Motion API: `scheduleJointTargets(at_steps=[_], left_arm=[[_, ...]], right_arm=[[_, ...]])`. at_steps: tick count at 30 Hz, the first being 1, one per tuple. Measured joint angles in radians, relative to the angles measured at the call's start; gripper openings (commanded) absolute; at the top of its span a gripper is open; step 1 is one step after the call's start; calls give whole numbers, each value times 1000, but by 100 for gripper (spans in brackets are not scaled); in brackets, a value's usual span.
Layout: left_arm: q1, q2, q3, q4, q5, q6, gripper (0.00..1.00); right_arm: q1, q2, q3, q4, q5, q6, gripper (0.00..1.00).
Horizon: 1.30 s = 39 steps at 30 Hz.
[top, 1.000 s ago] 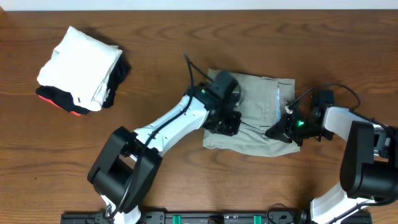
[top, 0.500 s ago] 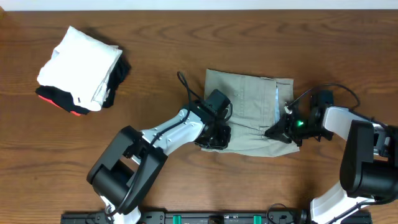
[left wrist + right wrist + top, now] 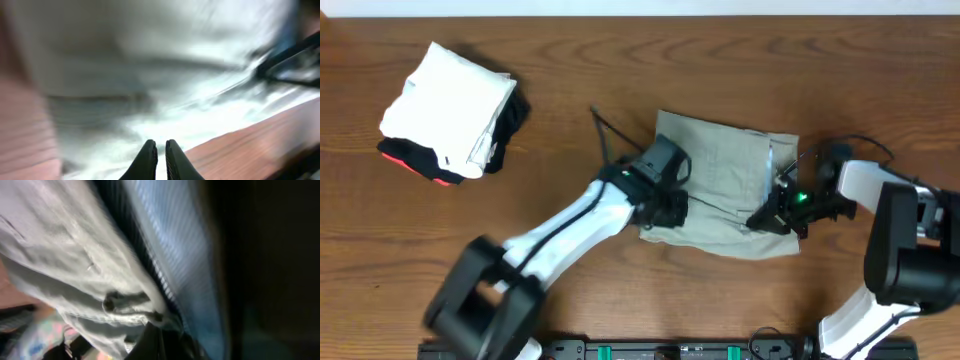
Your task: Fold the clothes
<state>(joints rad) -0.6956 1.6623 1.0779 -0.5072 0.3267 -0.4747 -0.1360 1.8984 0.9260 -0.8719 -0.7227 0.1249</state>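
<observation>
Left claw (image 3: 660,217) is empty above the trousers, right claw (image 3: 758,220) pinches their edge

Trousers (image 3: 725,180): no tag, brand or print that I can read.
Folded pile (image 3: 450,110): no lettering legible.
Table (image 3: 620,60): no writing.
My wrist views: too blurred to read anything.

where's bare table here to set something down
Bare wood between the folded pile and the trousers, also the table's far-right corner. Crowded at the trousers, with the left gripper above and right gripper on them.
</observation>
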Motion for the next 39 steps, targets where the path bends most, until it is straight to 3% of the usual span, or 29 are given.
scheduleJointTargets(at_steps=[5, 11, 24, 39], left_arm=[[0, -93, 6, 24, -80, 0, 11], [0, -77, 7, 35, -125, 0, 11], [0, 114, 7, 63, -148, 1, 11], [0, 133, 7, 65, -148, 2, 11]], right_arm=[[2, 23, 182, -193, 0, -72, 1], [3, 21, 418, -237, 1, -103, 1], [3, 21, 459, 101, 87, -90, 1], [38, 21, 452, 181, 122, -64, 1]])
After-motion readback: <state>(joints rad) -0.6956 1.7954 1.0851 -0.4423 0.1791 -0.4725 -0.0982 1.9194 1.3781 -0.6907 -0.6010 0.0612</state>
